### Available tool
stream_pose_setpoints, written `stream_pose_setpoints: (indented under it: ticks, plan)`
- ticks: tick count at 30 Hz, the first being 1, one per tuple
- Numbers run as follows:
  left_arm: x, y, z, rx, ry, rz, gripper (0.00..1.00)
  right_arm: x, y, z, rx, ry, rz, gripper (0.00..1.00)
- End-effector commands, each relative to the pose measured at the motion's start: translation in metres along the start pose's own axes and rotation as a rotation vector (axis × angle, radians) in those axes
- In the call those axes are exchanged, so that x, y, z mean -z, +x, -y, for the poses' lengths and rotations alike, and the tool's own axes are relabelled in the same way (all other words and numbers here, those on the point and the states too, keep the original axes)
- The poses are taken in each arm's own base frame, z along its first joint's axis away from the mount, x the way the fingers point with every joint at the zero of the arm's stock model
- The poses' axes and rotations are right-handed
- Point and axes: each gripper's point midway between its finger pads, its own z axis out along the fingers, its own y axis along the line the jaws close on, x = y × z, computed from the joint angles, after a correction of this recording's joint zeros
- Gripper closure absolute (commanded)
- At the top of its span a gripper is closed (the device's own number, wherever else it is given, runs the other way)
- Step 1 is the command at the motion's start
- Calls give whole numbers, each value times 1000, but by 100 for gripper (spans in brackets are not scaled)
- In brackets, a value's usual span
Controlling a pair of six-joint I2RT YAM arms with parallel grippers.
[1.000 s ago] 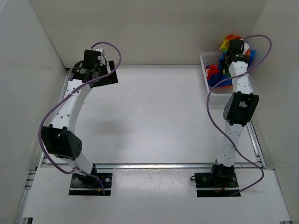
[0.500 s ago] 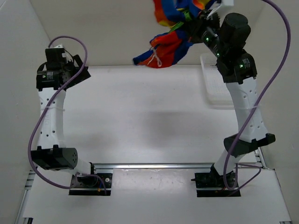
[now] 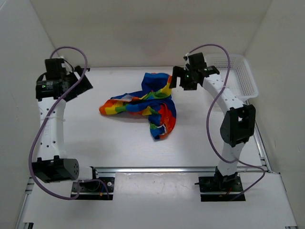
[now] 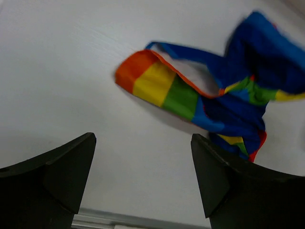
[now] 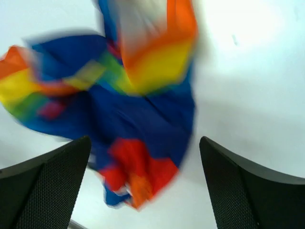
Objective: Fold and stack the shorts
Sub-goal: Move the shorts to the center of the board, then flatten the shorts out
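Note:
The rainbow-striped shorts (image 3: pixel 145 105) lie crumpled in a heap on the white table, a little behind its middle. My right gripper (image 3: pixel 180 78) hovers just right of the heap's back end, open and holding nothing. In the right wrist view the shorts (image 5: pixel 138 105) show blurred below the spread fingers of that gripper (image 5: pixel 144 143). My left gripper (image 3: pixel 82 85) hangs at the back left, well apart from the cloth. It is open and empty in the left wrist view (image 4: pixel 143 143), where the shorts (image 4: pixel 228 100) lie ahead to the right.
A white mesh basket (image 3: pixel 243 76) stands at the back right corner with nothing showing inside. White walls close in the left, back and right sides. A metal rail (image 3: pixel 157 169) runs along the near edge by the arm bases.
The right arm lifted the shorts out of the basket, swung them left through the air and let go; they now lie on the table. Its jaws opened. The left arm rose at the back left.

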Motion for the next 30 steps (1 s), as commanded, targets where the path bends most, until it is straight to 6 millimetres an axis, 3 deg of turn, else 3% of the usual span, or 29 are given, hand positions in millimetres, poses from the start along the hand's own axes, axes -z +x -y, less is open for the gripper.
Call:
stream_pose_setpoints:
  ticks: [1, 2, 3, 4, 5, 7, 8, 10, 11, 12, 13, 15, 18, 25, 27, 29, 30]
  plan:
    - [-14, 43, 24, -84, 102, -131, 9, 74, -10, -18, 73, 4, 143, 5]
    - [-18, 50, 28, -105, 119, -149, 14, 77, -1, -14, 69, 20, 134, 10]
    - [-20, 61, 38, -133, 142, -172, 25, 89, 3, -15, 74, 13, 155, 16]
    - [-29, 73, 41, -147, 145, -203, 43, 81, 28, -5, 52, 32, 98, 25]
    - [-33, 84, 46, -163, 158, -238, 50, 82, 41, 0, 48, 39, 78, 43]
    - [-40, 107, 65, -186, 186, -296, 53, 88, 66, -9, 38, 20, 56, 54]
    - [-49, 114, 73, -189, 194, -314, 49, 81, 92, -4, 29, 30, -2, 57]
    - [-55, 132, 90, -206, 224, -358, 28, 81, 118, -23, 42, -14, -40, 50]
    - [-64, 143, 93, -220, 215, -397, 16, 77, 128, -28, 47, -24, -59, 39]
    - [-70, 148, 96, -233, 211, -405, 4, 72, 149, -37, 64, -38, -108, 20]
    - [-78, 157, 93, -245, 186, -430, 0, 69, 156, -43, 56, -49, -117, 13]
    - [-99, 172, 80, -243, 106, -477, 0, 56, 170, -55, 84, -62, -152, 7]
    - [-110, 187, 67, -217, 43, -512, 0, 36, 188, -62, 81, -57, -212, 5]
    - [-157, 214, 74, -192, 5, -569, 0, -15, 220, -44, 64, 19, -349, 9]
    - [-175, 217, 78, -193, -4, -583, 0, -24, 217, -41, 68, 47, -342, 15]
    - [-185, 210, 86, -192, 4, -572, 10, -36, 220, -29, 73, 104, -350, 23]
    - [-193, 213, 86, -205, 0, -582, 35, -44, 220, -26, 76, 124, -351, 39]
